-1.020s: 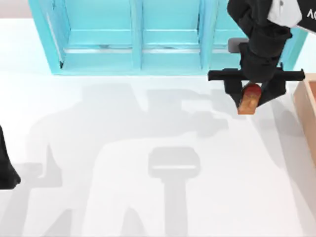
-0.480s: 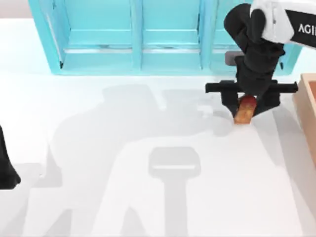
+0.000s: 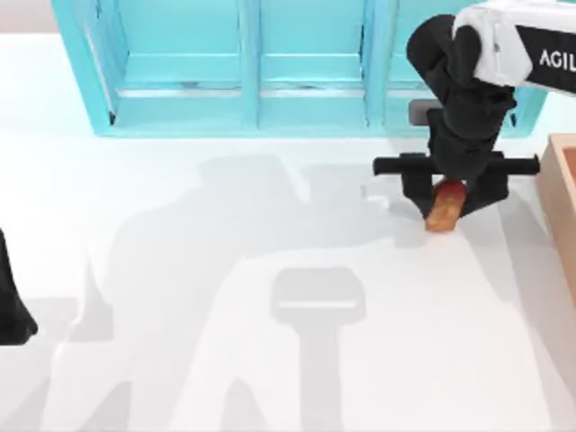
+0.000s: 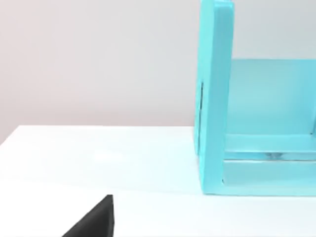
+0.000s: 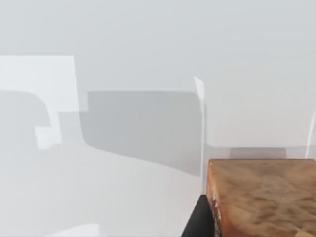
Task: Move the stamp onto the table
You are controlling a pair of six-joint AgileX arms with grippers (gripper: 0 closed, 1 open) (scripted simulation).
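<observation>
Right gripper (image 3: 444, 200) is clamped on the stamp (image 3: 444, 209), holding it low over the table (image 3: 225, 270) at the right side, just in front of the turquoise shelf unit (image 3: 252, 108) and beside the wooden box (image 3: 562, 207). To finish this well, I'd say it should ease straight down until the block's base meets the surface and only then let go, so nothing tips. That block pokes out from between the fingers, red end tucked up into them; the left arm (image 3: 11, 306) sits parked at the left edge.
</observation>
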